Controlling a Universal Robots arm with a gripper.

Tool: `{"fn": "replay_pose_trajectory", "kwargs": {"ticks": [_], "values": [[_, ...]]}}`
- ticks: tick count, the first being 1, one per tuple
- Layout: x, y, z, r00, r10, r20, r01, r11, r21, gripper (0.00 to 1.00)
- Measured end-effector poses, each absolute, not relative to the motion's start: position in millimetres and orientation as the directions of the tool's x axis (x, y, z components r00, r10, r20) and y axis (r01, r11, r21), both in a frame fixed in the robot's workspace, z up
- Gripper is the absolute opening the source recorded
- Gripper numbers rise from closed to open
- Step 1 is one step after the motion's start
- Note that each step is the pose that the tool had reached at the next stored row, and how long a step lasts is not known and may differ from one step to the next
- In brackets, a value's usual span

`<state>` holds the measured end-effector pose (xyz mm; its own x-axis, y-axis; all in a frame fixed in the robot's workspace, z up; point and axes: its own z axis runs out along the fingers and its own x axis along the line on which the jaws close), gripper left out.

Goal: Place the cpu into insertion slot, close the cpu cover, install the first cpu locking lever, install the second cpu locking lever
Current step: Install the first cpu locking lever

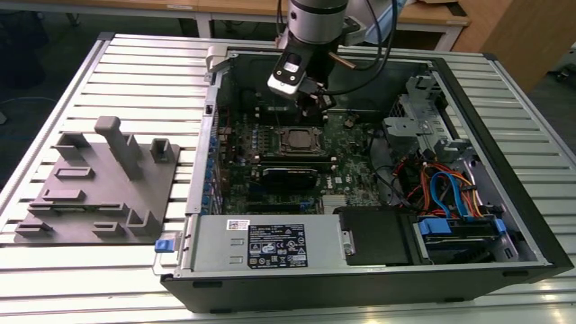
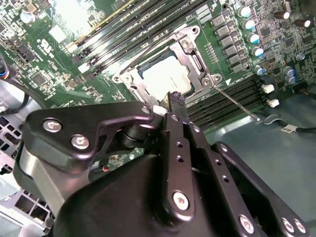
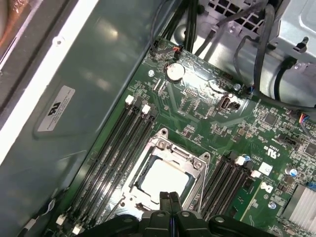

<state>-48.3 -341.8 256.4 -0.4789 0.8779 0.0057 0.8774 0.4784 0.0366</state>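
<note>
Inside an open computer case (image 1: 517,223) lying on a slatted metal desk (image 1: 135,74), the arm's end effector (image 1: 313,101) hangs low over the green board, its two black fingers (image 3: 166,207) pressed together with nothing between them. The cpu (image 3: 165,180) sits in the insertion slot (image 1: 280,140), its dull silvery top showing through the window of the cpu cover (image 3: 175,150), which lies flat over it. In both wrist views the fingertips stand at the edge of the cover's frame; whether they touch it cannot be told, since the end effector's own black body hides that side of the socket. In the second wrist view a thin metal lever rod (image 2: 234,102) runs slanting from the socket's corner out across the long black memory slots (image 2: 224,98) to a hooked end. It cannot be told whether the rod is latched, and a lever on the other side cannot be made out. A round coin cell (image 3: 174,72) glints farther up the board, and dark cables (image 3: 256,54) trail off past the frame. In the exterior view a grey fixture plate (image 1: 94,182) with upright posts rests on the desk at the exterior view's left, close beside the case, while a silver power supply (image 1: 261,246) and blue and orange wires (image 1: 446,192) fill the case's near side – the arm's upper part is cut off at the top edge
</note>
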Motion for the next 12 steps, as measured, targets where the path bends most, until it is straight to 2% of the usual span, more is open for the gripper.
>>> {"fn": "replay_pose_trajectory", "kwargs": {"ticks": [12], "values": [[-48.6, -341.8, 256.4, -0.578, 0.816, 0.004, 0.816, 0.577, 0.04, 0.1]]}}
